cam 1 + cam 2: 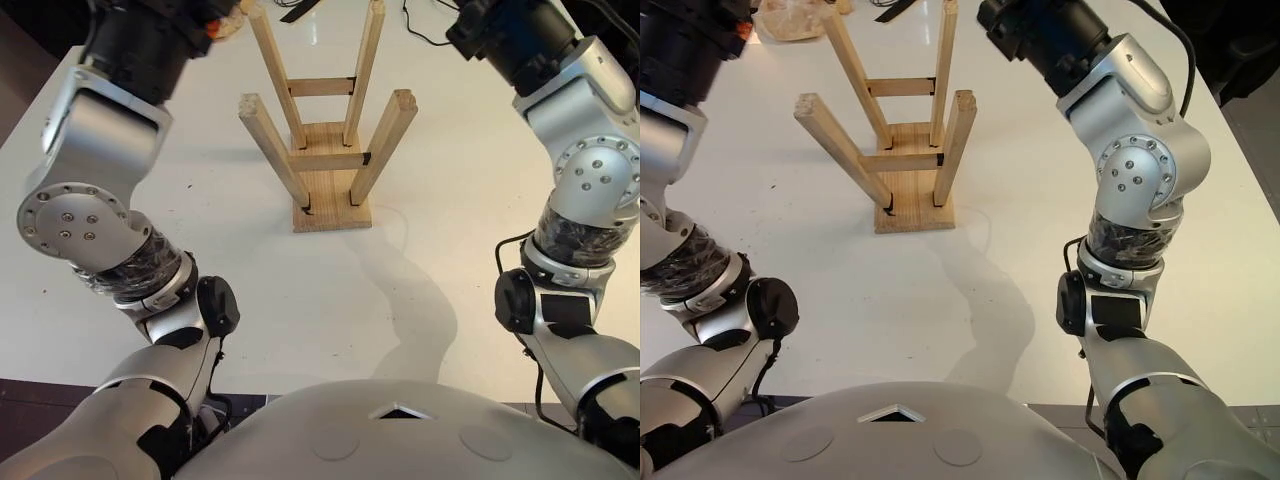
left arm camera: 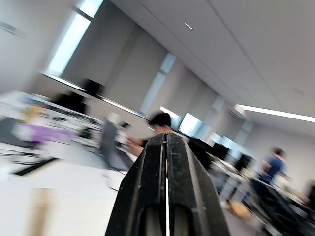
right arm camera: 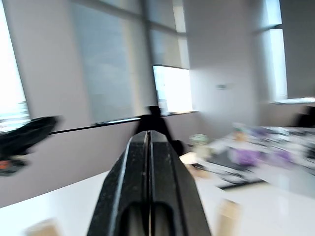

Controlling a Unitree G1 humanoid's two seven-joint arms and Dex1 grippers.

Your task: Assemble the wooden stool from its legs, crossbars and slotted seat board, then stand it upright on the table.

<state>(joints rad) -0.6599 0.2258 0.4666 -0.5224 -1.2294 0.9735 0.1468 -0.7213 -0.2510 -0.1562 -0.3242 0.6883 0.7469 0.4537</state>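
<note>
Four legs [image 1: 275,150] of the wooden stool [image 1: 325,165] point upward: it stands upside down on the white desk [image 1: 450,250], with its seat board [image 1: 333,214] flat on the surface. Two crossbars [image 1: 320,87] are visible joining the legs, one across the far pair and one across the near pair. The stool sits between the two arms, near the far side of the desk, and neither arm touches it. Left hand [image 2: 166,140]: fingers pressed together with only a thin seam between them, holding nothing. Right hand [image 3: 149,135]: likewise closed on nothing. Both hands point out across the room, above the desk.
</note>
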